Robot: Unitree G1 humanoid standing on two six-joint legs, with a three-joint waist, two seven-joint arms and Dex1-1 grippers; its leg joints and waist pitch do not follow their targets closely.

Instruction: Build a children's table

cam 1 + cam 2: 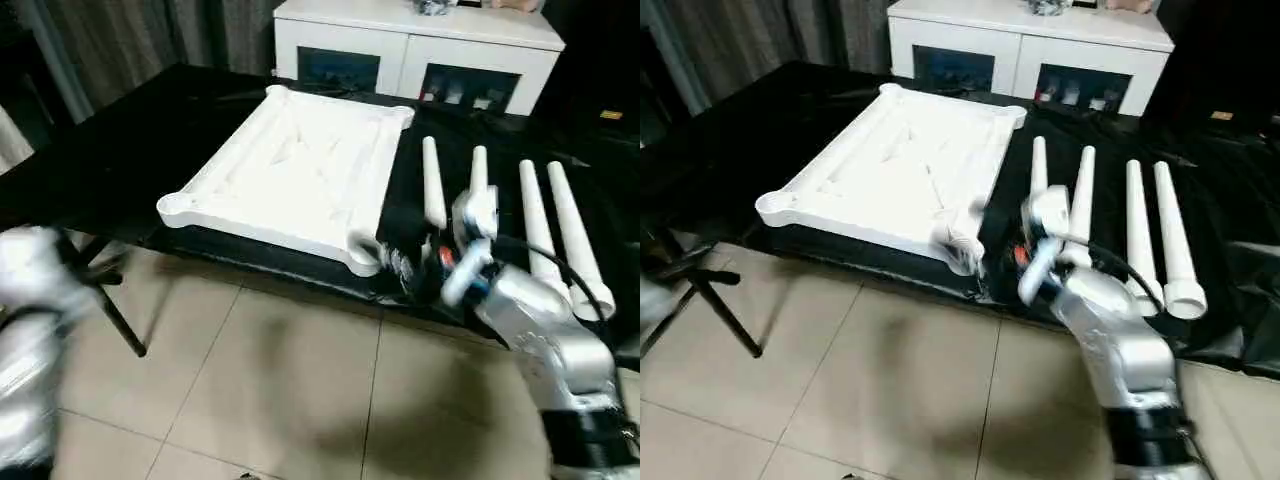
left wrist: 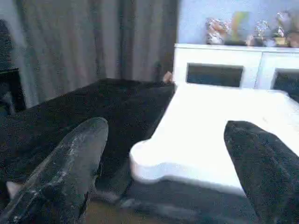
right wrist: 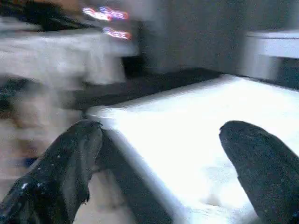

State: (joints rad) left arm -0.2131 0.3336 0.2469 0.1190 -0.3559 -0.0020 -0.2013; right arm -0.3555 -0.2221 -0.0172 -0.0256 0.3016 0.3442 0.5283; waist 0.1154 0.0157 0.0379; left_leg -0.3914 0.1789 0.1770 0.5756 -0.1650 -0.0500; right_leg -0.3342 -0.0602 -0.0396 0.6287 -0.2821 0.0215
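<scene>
White plastic dominates the black-draped work surface [image 1: 150, 150]: one rectangular tabletop [image 1: 290, 170] lies underside up, its ribs and four round corner sockets showing, with four tapered tube legs [image 1: 1138, 230] laid side by side just to its right. The right gripper [image 3: 156, 161], fingers spread apart, hangs at the tabletop's near right corner. The left gripper [image 2: 163, 168], also spread and empty, faces the near left corner. One white cabinet [image 1: 420, 45] stands behind.

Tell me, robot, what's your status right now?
Both grippers open, empty. Right gripper near tabletop corner. Four legs loose beside it. Nothing blocking.
</scene>
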